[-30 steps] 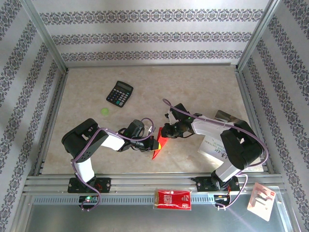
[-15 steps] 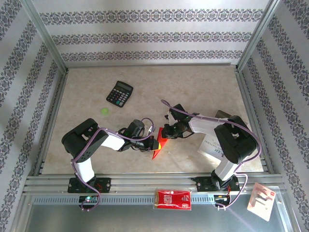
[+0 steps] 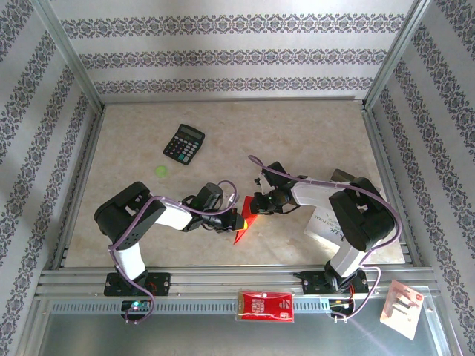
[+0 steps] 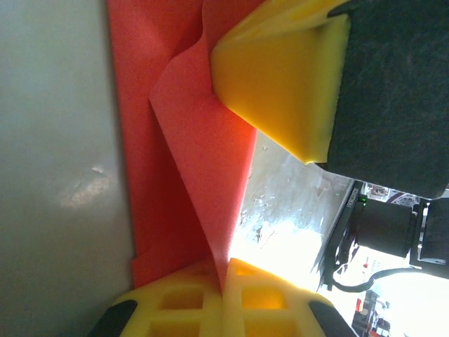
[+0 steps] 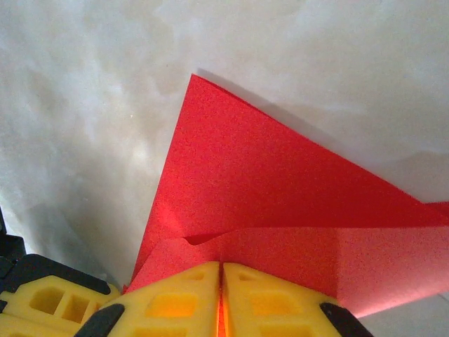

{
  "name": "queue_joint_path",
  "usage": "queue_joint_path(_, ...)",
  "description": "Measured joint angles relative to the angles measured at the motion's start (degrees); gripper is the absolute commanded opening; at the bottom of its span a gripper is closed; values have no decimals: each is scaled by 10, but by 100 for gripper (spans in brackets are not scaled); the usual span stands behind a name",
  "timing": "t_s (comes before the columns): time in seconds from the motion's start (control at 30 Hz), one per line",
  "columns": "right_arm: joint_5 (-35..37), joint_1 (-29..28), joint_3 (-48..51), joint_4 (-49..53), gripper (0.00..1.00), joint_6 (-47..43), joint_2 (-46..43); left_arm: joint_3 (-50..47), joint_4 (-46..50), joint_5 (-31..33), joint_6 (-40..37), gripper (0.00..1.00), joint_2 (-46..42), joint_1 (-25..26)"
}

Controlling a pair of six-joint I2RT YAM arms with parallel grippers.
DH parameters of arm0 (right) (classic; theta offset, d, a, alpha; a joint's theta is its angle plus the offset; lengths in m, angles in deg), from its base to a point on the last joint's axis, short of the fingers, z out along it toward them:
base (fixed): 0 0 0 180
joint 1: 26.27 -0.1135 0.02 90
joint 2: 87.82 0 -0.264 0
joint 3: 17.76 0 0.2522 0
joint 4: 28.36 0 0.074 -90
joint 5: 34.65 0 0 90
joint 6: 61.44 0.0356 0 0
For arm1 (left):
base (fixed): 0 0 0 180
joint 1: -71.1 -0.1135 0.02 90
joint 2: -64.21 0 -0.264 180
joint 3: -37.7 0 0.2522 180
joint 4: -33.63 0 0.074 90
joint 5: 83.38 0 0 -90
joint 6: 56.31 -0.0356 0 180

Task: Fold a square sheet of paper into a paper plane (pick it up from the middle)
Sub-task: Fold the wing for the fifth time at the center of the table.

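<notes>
The left fingers and right fingers stay pinched shut on raised flaps of the red sheet of paper, at the front middle of the bench. Since a second ago, only the right arm's elbow has edged leftward.

Your stock, by colour:
- Folded sheet of paper: bright red, plain.
- Left gripper and right gripper: yellow fingers, black trim.
- Left arm and right arm: white links, black joints.
- Calculator: black.
- Dot, just beside the calculator on its near side: lime green.
- Table: beige, marbled.
- Walls: white, with bands of dark floral print.
- Packet, well to the calculator's near right: red and white.
</notes>
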Motion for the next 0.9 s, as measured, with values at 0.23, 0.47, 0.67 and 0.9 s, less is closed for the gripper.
queue_joint_path(0.23, -1, 0, -8, 3, 14, -10, 7, 5, 23, 9, -8, 7, -7, 1)
queue_joint_path(0.47, -2, 0, -18, 17, 14, -19, 13, 9, 49, 11, -22, 14, -18, 1)
queue_joint_path(0.67, -2, 0, -23, 23, 14, -25, 16, 13, 105, 25, -41, 27, -48, 1)
queue_joint_path(0.9, -3, 0, -25, 26, 14, -25, 17, 12, 210, 60, -56, 34, -114, 1)
